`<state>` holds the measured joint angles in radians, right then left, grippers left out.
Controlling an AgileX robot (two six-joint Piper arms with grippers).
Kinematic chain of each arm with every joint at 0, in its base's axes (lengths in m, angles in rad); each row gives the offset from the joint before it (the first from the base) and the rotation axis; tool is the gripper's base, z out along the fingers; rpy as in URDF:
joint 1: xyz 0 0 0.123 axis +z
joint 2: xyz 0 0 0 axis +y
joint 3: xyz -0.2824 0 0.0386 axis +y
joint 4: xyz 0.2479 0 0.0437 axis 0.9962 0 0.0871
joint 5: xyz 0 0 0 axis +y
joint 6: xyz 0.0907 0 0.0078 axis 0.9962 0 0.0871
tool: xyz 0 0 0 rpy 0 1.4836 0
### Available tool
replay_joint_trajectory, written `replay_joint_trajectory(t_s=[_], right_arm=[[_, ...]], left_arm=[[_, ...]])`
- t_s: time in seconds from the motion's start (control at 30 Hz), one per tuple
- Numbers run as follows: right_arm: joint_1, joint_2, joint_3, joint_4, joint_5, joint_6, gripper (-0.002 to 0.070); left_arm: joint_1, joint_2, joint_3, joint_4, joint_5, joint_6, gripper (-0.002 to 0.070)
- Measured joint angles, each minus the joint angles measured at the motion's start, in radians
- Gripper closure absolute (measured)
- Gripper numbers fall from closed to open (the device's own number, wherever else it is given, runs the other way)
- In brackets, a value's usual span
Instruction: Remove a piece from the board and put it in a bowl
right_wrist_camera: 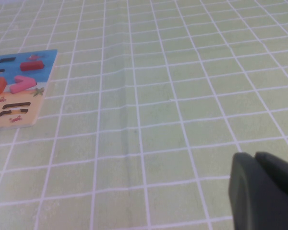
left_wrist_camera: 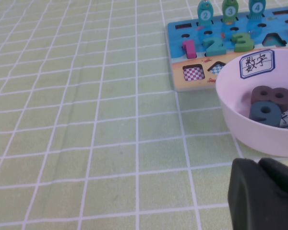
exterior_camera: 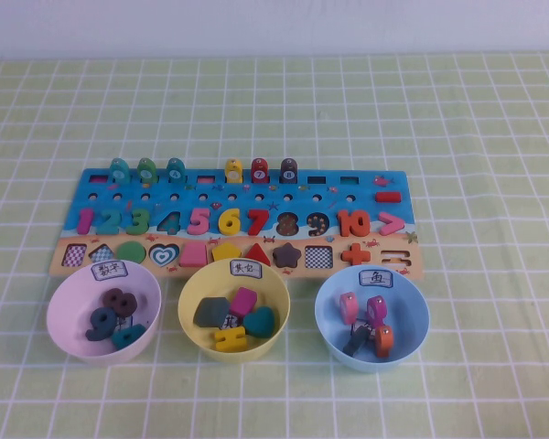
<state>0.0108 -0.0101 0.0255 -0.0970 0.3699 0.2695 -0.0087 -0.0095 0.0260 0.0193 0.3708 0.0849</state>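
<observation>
While both arms sit parked off the near edge of the high view, the left claw (left_wrist_camera: pixel 266 191) shows only as a dark finger block in its wrist camera, just short of the pink bowl (exterior_camera: pixel 71 302); it's closed. Right claw (right_wrist_camera: pixel 264 189) hangs over bare checked cloth on the surface (exterior_camera: pixel 494 128), well right of the board (exterior_camera: pixel 392 179), jaws fully closed, holding nothing. Nearest row: pink bowl with numerals, yellow bowl (exterior_camera: pixel 190 294) with shape blocks, then the light blue bowl (exterior_camera: pixel 329 297) at right, already holding several small pieces. Behind them lies the board. At its far edge the dark brown piece (exterior_camera: pixel 288 170) stands upright in its slot, right beside the red dotted piece (exterior_camera: pixel 260 170), white numbered dot facing the camera. Judgement: small painted wood, so light, rigid, not fragile, but smooth and possibly slick. Best hold looks like a pinch across its flat front and back faces near the rounded top, then a straight vertical lift to clear the slot. Red neighbour sits close, so a side-to-side pinch has little clearance.
</observation>
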Motion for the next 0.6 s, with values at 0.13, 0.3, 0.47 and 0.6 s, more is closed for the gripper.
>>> replay_joint_trajectory(t_s=[0.13, 0.3, 0.47, 0.6], right_arm=[[0.000, 0.000, 0.000, 0.000, 0.000, 0.000, 0.0694], [0.000, 0.000, 0.000, 0.000, 0.000, -0.001, 0.0694], [0.000, 0.000, 0.000, 0.000, 0.000, -0.002, 0.0694], [0.000, 0.000, 0.000, 0.080, -0.002, -0.002, 0.0694]], left_arm=[[0.000, 0.000, 0.000, 0.000, 0.000, 0.000, 0.0680], [0.000, 0.000, 0.000, 0.000, 0.000, 0.000, 0.0680], [0.000, 0.000, 0.000, 0.000, 0.000, 0.000, 0.0680], [0.000, 0.000, 0.000, 0.000, 0.000, 0.000, 0.0680]])
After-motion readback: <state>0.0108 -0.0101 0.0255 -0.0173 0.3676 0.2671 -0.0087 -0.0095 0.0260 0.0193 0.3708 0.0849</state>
